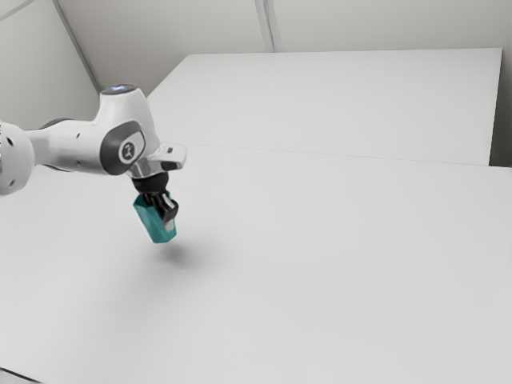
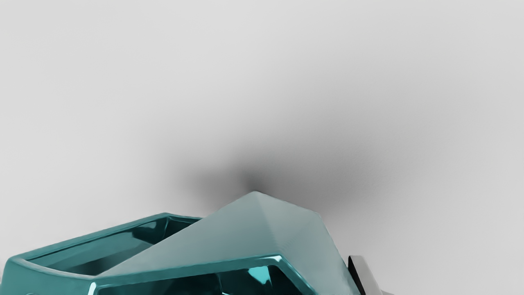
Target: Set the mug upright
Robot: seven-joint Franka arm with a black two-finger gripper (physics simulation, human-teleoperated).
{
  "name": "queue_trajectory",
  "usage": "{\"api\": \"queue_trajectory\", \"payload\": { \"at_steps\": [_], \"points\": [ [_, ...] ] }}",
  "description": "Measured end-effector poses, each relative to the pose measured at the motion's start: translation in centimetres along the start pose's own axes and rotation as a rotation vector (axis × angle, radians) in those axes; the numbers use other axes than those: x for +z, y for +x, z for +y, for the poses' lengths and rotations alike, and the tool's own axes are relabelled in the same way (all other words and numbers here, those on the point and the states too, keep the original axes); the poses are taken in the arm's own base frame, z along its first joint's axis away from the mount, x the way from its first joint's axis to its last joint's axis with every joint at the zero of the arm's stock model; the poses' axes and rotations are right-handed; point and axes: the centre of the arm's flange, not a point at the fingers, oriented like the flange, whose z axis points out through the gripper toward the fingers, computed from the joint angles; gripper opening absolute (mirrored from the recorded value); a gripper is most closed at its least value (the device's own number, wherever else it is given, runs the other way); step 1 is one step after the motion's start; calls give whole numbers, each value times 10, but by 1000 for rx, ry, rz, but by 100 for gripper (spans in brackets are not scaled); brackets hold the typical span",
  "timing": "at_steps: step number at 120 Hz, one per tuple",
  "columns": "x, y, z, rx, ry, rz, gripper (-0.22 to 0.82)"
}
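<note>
The gripper (image 1: 163, 219) clamps the tilted mug (image 1: 151, 219) between 2 spread fingers (image 2: 365, 275) above the table (image 1: 320, 280).

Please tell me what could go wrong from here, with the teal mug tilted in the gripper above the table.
The mug hangs tilted in the gripper, so at this angle it might meet the table edge-first and tip on release. Its faceted walls could let it twist in the grip. It is off the table, so a slip might drop it.

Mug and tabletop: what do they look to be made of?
Mug: glazed ceramic or glossy plastic, can't tell which; sharp white highlights on its teal edges.
Tabletop: smooth, matte, perhaps laminate or painted board; it shows a soft shadow, no mirrored reflection.
</note>
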Motion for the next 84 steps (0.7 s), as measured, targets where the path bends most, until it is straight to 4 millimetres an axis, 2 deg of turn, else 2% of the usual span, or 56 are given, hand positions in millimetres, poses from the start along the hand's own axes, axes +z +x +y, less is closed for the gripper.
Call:
{"api": "queue_trajectory", "payload": {
  "at_steps": [33, 54, 74, 84],
  "points": [
    [18, 24, 42, -44, 18, -26, -18],
    [28, 25, 36, -123, 16, -23, -18],
    [51, 25, 37, -171, -3, -46, -18],
    [57, 27, 38, -185, 0, -51, -18]
  ]
}}
